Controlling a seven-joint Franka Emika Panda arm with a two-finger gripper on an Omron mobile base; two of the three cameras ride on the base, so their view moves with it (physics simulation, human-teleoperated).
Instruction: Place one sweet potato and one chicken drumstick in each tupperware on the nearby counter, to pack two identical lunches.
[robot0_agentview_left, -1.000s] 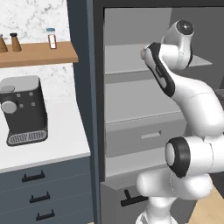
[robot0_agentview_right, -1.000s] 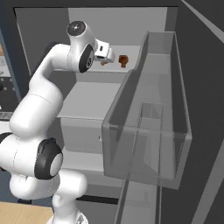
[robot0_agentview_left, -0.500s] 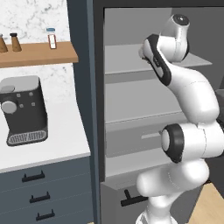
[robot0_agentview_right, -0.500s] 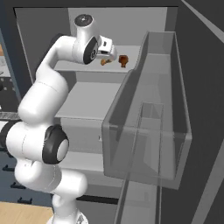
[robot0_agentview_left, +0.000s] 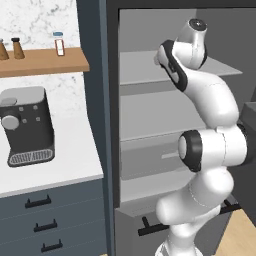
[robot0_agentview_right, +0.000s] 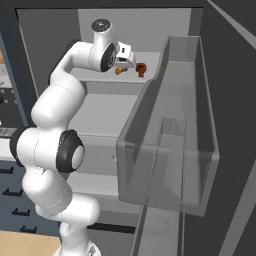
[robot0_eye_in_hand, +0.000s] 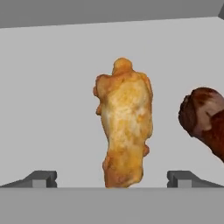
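On the grey upper fridge shelf (robot0_agentview_right: 100, 82) lie two chicken drumsticks. The golden-brown chicken drumstick (robot0_eye_in_hand: 124, 124) stands straight ahead in the hand view, its lower end between my fingertips. The darker reddish-brown one (robot0_eye_in_hand: 205, 120) lies just to its right. My gripper (robot0_eye_in_hand: 112, 178) is open, one tip on either side of the golden piece and not touching it. From the right base view the gripper (robot0_agentview_right: 127, 61) hovers just over the golden drumstick (robot0_agentview_right: 120, 70), with the dark one (robot0_agentview_right: 141, 69) beside it. The white counter (robot0_agentview_left: 50, 165) is at the left. Sweet potato and tupperware are out of view.
The open fridge door with its clear bin (robot0_agentview_right: 170, 150) stands close on the right. Lower shelves and a drawer (robot0_agentview_left: 150, 160) sit below the arm. A black coffee machine (robot0_agentview_left: 25, 125) stands on the counter, under a wooden shelf (robot0_agentview_left: 45, 62) with small bottles.
The arm has stretched up and deeper into the fridge, bringing the hand closer over the drumsticks. The jaws stayed open; the drumsticks have not moved.
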